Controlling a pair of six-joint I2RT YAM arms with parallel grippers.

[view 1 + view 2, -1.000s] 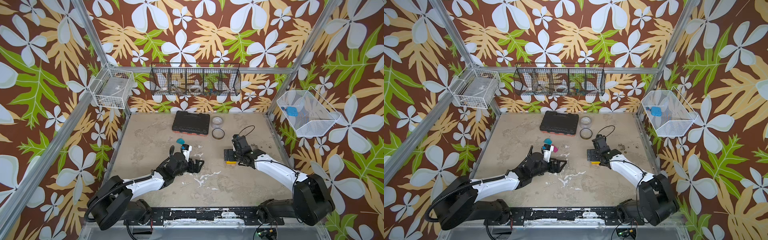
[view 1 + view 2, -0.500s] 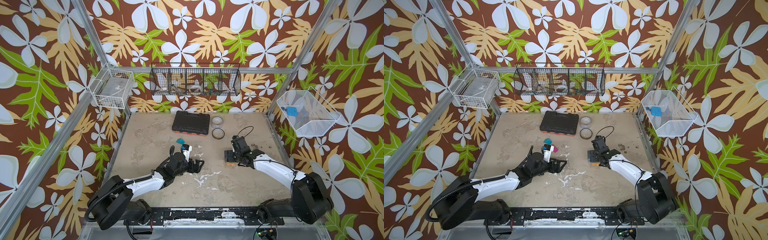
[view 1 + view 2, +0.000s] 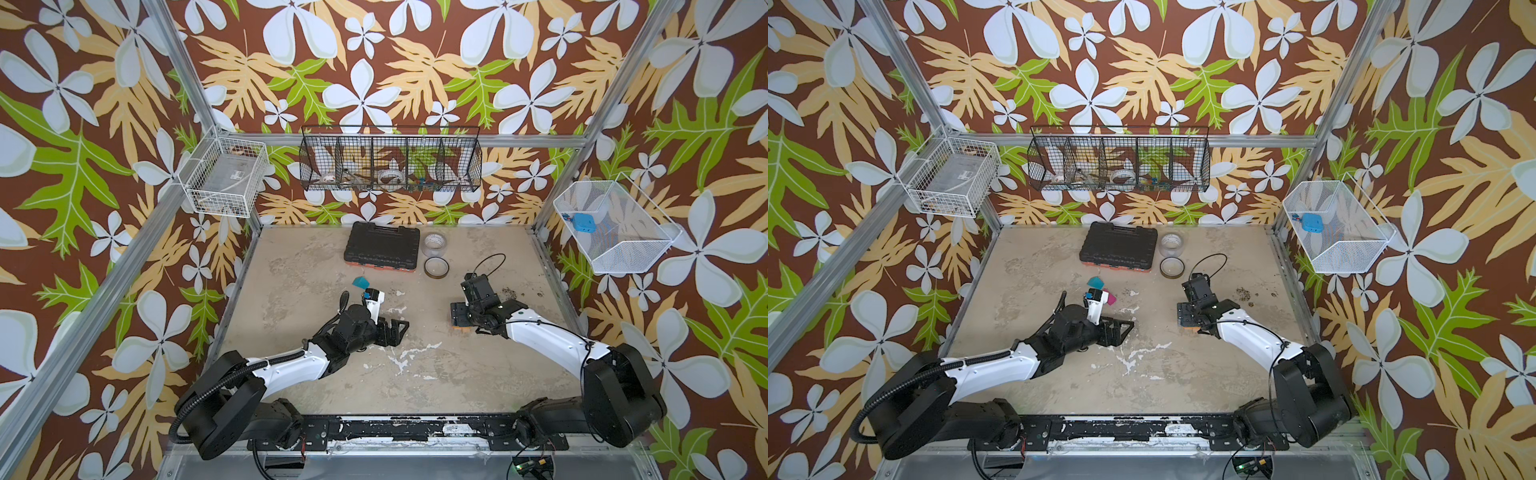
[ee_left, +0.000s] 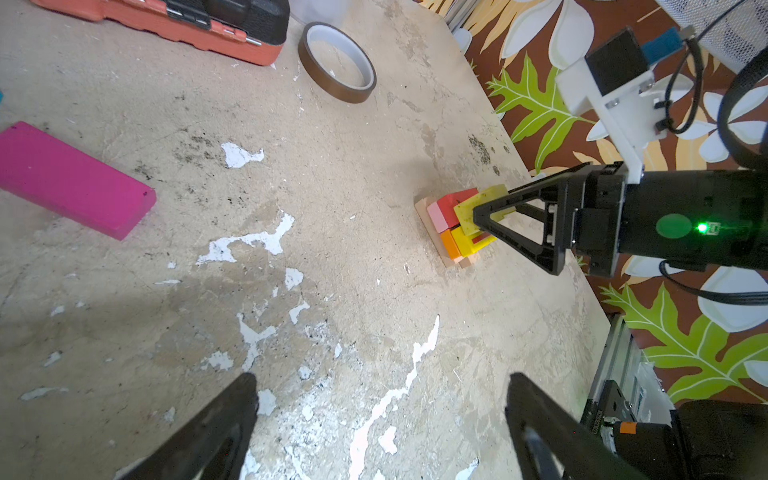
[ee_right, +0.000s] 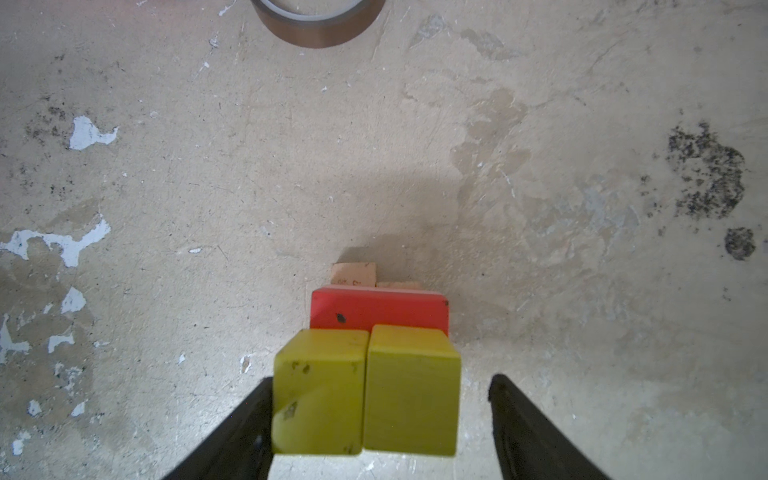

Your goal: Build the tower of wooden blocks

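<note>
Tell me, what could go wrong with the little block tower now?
1. The right gripper straddles the two yellow-green cubes unevenly: one finger touches a cube and the other stands off. Closing from here could shove the cubes sideways off the stack beneath.
2. The tower is just small loose blocks piled up, so a bump from that gripper might topple it.
</note>
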